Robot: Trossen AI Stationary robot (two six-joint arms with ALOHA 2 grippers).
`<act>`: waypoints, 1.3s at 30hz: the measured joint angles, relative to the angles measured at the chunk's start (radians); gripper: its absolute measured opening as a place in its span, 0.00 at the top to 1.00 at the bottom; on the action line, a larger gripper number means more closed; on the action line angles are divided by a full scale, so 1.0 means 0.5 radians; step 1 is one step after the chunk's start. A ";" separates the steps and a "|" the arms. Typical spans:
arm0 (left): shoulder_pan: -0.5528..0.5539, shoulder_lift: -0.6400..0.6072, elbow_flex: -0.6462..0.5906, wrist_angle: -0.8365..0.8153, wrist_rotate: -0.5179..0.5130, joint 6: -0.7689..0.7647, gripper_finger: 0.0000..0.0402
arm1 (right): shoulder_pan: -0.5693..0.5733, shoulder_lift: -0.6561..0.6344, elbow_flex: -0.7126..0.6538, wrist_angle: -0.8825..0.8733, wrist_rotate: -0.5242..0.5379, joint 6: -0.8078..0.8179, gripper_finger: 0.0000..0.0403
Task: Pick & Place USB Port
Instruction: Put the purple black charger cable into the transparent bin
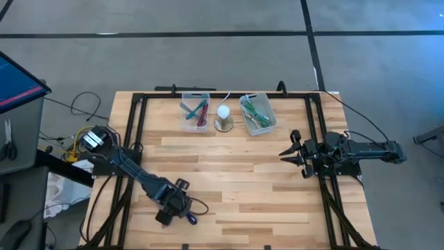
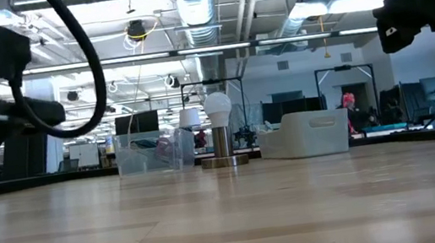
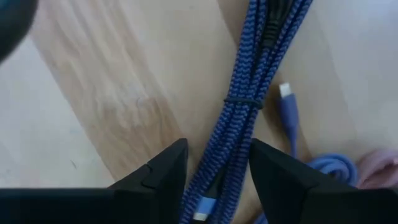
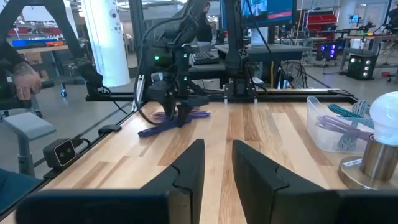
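Left end effector (image 3: 214, 171) was partly open, fingers either side of the braided blue USB cable bundle (image 3: 249, 99) on the wooden counter (image 3: 106, 93). Light, floppy; likely best gripped near its tie. Right end effector (image 1: 290, 154) idle, fingers narrowly apart.

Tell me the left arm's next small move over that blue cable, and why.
Probably close on it. The left pincer is open, its fingers on either side of the bundled blue braided USB cable lying on the light wooden table. The right pincer waits at the table's right edge.

no text or label can be read anywhere.
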 joint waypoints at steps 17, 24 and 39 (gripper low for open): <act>0.126 -0.068 -0.013 -0.025 -0.077 -0.393 0.95 | 0.000 0.000 0.000 -0.001 0.001 0.001 0.81; 0.388 -0.321 -0.014 -0.026 -0.380 -0.329 0.95 | -0.001 0.001 0.000 -0.008 0.045 0.001 0.81; 1.352 -0.960 -0.011 -0.022 -0.758 0.094 0.95 | -0.001 0.000 0.000 -0.008 0.045 0.001 0.81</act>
